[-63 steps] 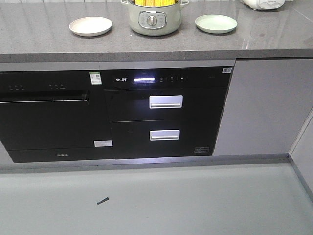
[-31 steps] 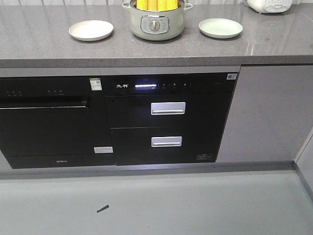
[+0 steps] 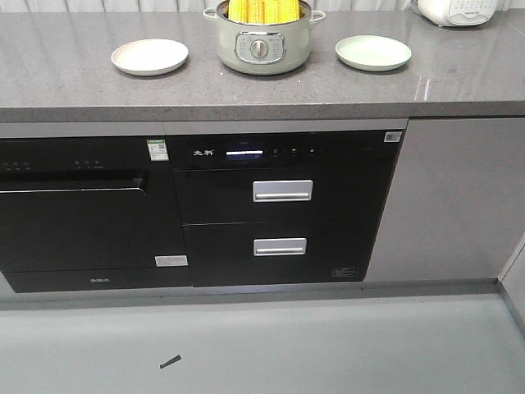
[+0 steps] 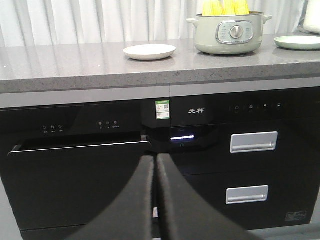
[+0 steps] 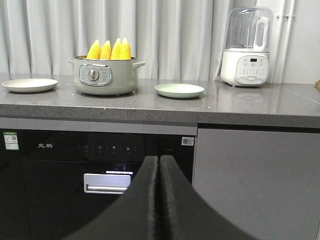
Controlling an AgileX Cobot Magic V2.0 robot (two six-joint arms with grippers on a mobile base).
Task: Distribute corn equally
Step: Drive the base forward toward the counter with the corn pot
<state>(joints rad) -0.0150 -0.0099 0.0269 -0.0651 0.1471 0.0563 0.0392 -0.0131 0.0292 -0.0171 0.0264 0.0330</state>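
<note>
Corn (image 5: 110,50), four yellow cobs, stands tip-up in the pale green pot (image 5: 104,77), upper left of the right wrist view, between a cream plate (image 5: 30,85) and a green plate (image 5: 179,90) on the grey counter (image 5: 250,107). Below, the black appliance front (image 4: 75,175) carries a green QR sticker (image 4: 162,109) and a white Chinese logo (image 4: 195,110). Left gripper (image 4: 155,165) and right gripper (image 5: 159,162) are both pinched together, holding nothing.
</note>
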